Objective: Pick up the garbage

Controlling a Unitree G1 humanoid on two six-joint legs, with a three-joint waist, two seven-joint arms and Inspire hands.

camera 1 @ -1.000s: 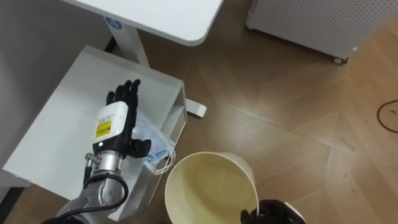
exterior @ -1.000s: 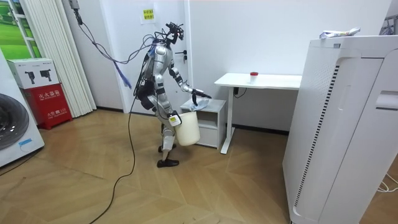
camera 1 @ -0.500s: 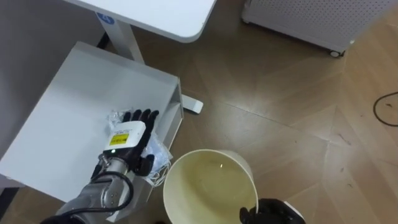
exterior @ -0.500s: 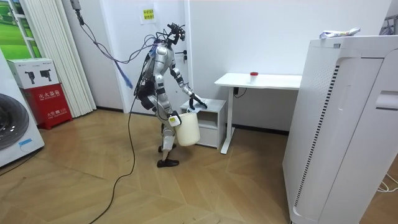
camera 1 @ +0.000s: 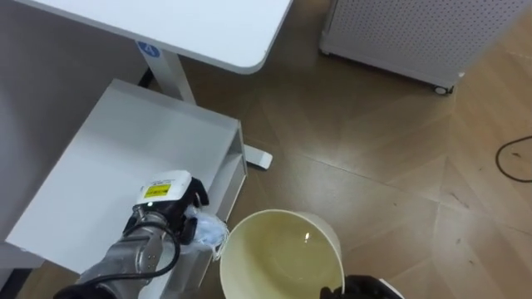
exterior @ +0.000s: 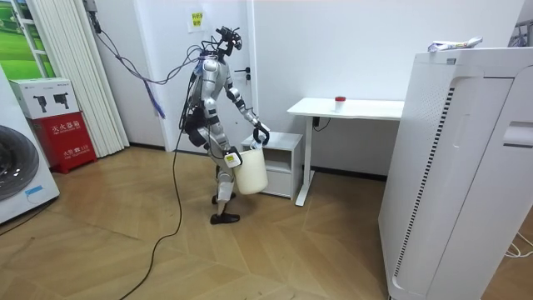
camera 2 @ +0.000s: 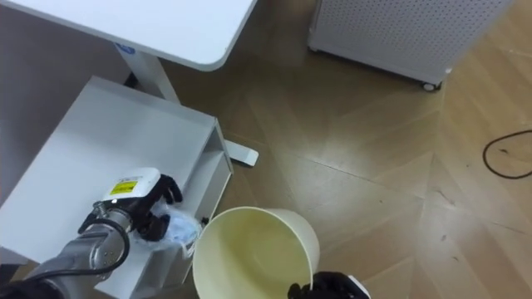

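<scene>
A crumpled pale blue face mask (camera 1: pixel 207 232) with white ear loops lies at the near corner of the white cabinet (camera 1: pixel 100 158), right beside the bucket's rim. My left hand (camera 1: pixel 170 208) sits on it with fingers curled over the cloth, and part of the mask sticks out beneath them. Just right of the cabinet and below its top hangs a cream bucket (camera 1: pixel 284 215) with an empty inside. My right hand (camera 1: pixel 359 289) grips its near rim at the picture's bottom edge. In the room view I stand at the cabinet with the bucket (exterior: pixel 251 172) in front of my legs.
A white desk (camera 1: pixel 191 25) overhangs the cabinet's far side, its leg and foot (camera 1: pixel 258 158) on the wood floor. A white perforated appliance (camera 1: pixel 399 33) stands at the upper right. A dark cable (camera 1: pixel 511 158) loops on the floor at the right.
My left hand has drawn back from the cabinet's middle to its near corner. Its fingers have gone from flat on the mask to curled round it. The bucket has stayed put.
</scene>
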